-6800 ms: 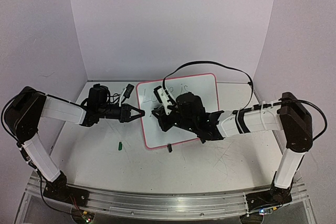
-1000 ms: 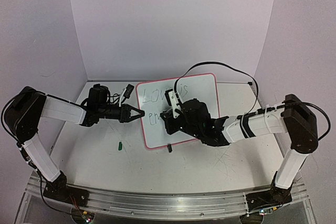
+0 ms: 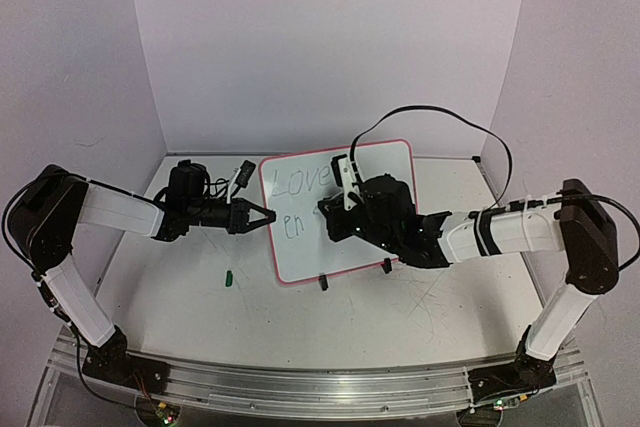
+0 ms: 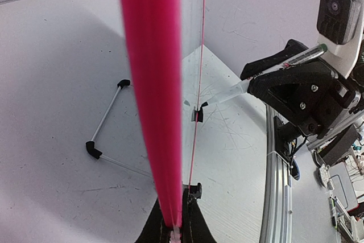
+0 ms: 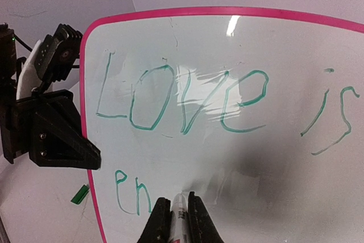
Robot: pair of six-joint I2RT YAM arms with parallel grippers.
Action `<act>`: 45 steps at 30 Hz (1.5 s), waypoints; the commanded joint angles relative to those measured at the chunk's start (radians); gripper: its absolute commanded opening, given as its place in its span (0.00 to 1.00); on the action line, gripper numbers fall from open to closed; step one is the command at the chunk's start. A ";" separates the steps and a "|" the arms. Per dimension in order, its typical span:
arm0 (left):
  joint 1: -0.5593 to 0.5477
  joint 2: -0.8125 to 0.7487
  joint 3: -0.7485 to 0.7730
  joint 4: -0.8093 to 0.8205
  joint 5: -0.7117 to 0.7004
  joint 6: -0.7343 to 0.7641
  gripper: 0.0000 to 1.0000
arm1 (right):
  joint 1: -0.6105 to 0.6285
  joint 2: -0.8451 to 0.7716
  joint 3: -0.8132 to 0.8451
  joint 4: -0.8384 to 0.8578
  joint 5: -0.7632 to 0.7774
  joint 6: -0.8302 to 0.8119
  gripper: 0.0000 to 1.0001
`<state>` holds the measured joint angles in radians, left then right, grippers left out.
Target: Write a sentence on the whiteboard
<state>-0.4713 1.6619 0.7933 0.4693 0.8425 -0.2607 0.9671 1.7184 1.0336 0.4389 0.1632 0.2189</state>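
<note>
The whiteboard (image 3: pixel 300 252), white with a pink frame, stands tilted on two black clip feet (image 3: pixel 323 283). My left gripper (image 3: pixel 268 217) is shut on its left edge; in the left wrist view the pink frame (image 4: pixel 152 83) runs up from the jaws. Green handwriting reads "Love is" (image 5: pixel 182 98) with "en" (image 5: pixel 128 192) below it. My right gripper (image 3: pixel 326 213) is shut on a marker (image 5: pixel 179 215), whose tip rests on the board just right of "en". The marker also shows in the left wrist view (image 4: pixel 273 68).
A green marker cap (image 3: pixel 228 277) lies on the table left of the board. A thin wire stand with black ends (image 4: pixel 105 124) lies behind the board. A black cable (image 3: pixel 430 112) loops above the right arm. Walls close in on the back and both sides.
My right gripper has moved right and slightly up along the second line with the marker. "Love" and "en" now show uncovered. The left gripper and the board have not moved.
</note>
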 commanded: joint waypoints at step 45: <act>0.000 -0.001 0.039 -0.019 -0.081 0.055 0.00 | 0.033 0.060 -0.021 -0.019 -0.025 0.005 0.00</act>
<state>-0.4713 1.6619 0.7982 0.4610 0.8421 -0.2607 0.9974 1.7721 1.0304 0.4260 0.1264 0.2153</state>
